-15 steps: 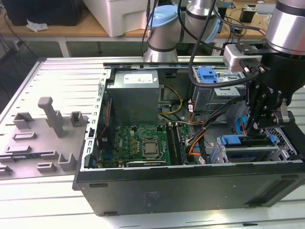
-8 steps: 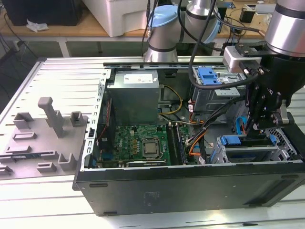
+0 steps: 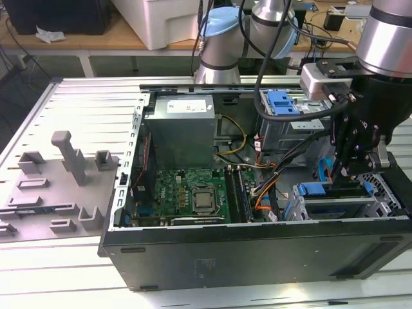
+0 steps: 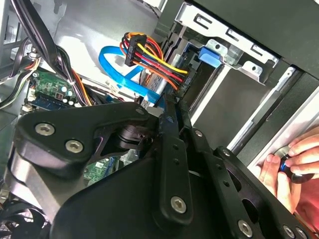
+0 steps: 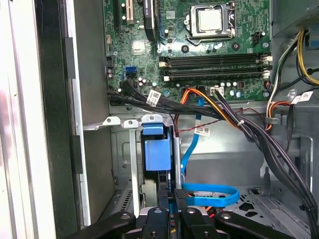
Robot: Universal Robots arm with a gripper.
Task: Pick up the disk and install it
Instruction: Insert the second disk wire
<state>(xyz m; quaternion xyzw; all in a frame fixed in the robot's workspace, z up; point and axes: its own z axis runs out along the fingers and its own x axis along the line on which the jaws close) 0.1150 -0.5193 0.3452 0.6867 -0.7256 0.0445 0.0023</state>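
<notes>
Disk (image 3: 315,189) sits low in the metal bay at the exterior view's right end of the computer case (image 3: 257,257). Going left to right there, I see the green board (image 3: 187,190), then the disk's blue strip lying sideways. My gripper (image 3: 351,172) hangs right over the strip, pinched narrow. I cannot tell if it grips the disk. A person's hand (image 4: 291,164) by the case shows in the second wrist view.
</notes>
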